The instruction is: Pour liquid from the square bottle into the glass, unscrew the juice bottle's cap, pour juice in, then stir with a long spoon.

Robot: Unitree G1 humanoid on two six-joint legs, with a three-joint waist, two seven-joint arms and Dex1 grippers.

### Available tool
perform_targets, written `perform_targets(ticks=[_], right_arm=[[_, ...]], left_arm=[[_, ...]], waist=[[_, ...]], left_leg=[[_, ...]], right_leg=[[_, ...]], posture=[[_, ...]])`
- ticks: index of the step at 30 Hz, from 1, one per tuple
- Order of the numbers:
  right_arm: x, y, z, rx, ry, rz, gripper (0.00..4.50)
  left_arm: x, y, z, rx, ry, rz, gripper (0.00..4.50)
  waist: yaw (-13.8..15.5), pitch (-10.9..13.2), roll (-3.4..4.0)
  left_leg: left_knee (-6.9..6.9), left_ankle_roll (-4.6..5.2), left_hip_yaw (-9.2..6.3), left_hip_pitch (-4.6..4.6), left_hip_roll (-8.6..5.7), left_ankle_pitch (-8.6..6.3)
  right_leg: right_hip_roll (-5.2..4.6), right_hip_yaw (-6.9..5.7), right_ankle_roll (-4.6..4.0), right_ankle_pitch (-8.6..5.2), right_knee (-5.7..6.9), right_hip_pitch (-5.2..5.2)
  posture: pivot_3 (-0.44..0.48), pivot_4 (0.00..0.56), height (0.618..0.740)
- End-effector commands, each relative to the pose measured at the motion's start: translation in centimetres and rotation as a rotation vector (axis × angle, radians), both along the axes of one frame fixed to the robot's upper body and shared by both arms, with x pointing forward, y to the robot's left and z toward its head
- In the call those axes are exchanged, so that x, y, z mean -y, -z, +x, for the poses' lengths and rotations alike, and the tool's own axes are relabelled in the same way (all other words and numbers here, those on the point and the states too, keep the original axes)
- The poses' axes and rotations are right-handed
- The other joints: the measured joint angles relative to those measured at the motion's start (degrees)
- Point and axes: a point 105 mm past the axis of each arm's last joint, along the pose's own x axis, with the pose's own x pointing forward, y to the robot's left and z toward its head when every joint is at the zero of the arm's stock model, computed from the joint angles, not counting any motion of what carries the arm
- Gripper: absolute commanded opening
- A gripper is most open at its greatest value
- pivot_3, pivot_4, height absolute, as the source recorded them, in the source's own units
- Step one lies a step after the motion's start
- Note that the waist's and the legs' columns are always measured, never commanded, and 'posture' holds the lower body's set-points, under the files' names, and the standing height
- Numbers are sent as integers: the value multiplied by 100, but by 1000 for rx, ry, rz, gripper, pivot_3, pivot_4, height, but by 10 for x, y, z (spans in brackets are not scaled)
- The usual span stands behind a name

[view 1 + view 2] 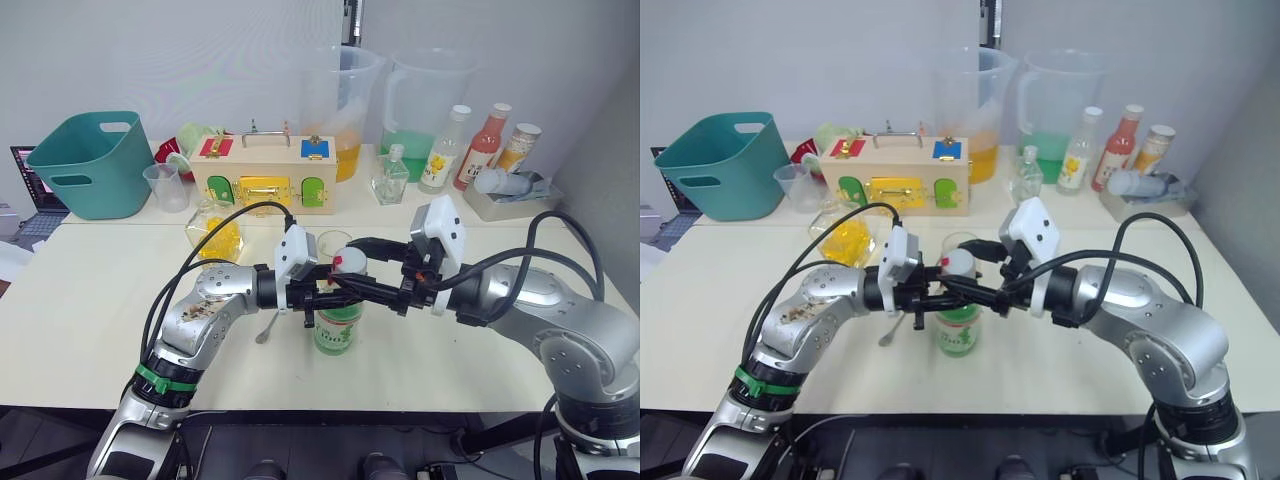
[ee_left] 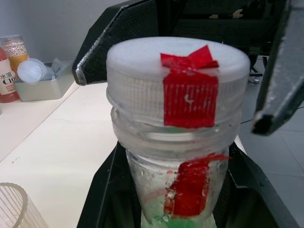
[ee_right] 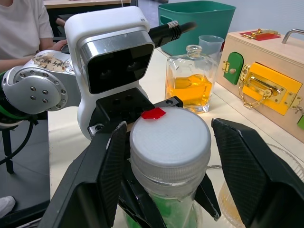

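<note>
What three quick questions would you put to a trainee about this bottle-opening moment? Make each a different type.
1. True or false: the juice bottle's cap is already off the juice bottle.
2. Pick one. The right gripper has its fingers: A, open on either side of the cap; B, shut on a tumbler; C, shut on a spoon.
3. Fill in the gap: the left gripper is shut on the juice bottle just ___ the cap.

Key: 1 false, the cap sits on the bottle; 2 A; 3 below.
</note>
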Motion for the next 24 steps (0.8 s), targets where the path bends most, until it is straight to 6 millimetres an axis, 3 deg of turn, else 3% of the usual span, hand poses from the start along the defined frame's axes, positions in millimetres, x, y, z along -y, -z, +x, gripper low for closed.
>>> perform_targets(ticks=[1,24], right_arm=[[-1,-13,-3,66,-10,22,3036],[-4,-15,-8,58,-48,50,3036]], left_arm=[[-6,4,7,25,-62,29,1242],[-6,4,5,26,-70,25,1242]], waist=[[-1,0,0],[0,0,0]], left_leg=[[0,0,0,0,0,0],[0,0,0,0,0,0]], right_leg=[[0,0,0,0,0,0],[0,0,0,0,-1,1]], posture=[[0,150,740],[0,150,740]])
